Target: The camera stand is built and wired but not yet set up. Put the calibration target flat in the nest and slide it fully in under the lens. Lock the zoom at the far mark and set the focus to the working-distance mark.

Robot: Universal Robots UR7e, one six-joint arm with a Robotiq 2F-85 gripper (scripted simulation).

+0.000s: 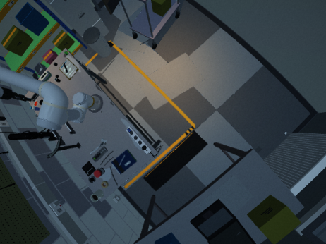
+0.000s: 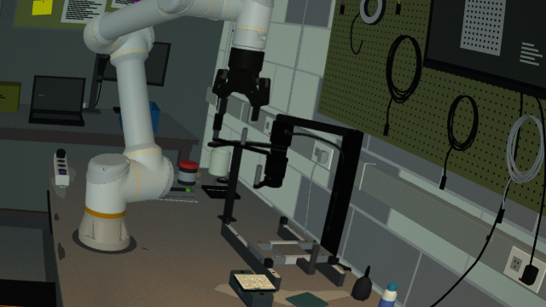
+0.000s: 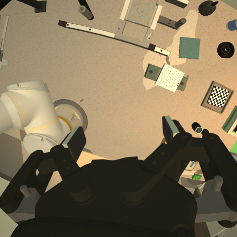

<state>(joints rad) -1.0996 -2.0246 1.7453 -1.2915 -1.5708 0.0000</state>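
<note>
The black camera and lens (image 2: 275,155) hang from the black stand (image 2: 341,187), just below and right of my gripper. Under the lens sits the grey nest (image 2: 283,249) (image 3: 140,17) with its rails, holding no plate. The dot-grid calibration target (image 2: 254,282) (image 3: 170,77) rests on a dark block at the near end of the bench, in front of the nest. My gripper (image 2: 239,108) (image 3: 121,134) hovers high above the bench, level with the top of the stand, and it is open and empty.
A pegboard wall with hung cables (image 2: 401,72) stands behind the stand. A checkerboard plate (image 3: 218,96), a green pad (image 3: 189,47), a black blower (image 2: 361,288) and a bottle (image 2: 387,295) lie near the target. The arm's base (image 2: 104,204) stands to the left.
</note>
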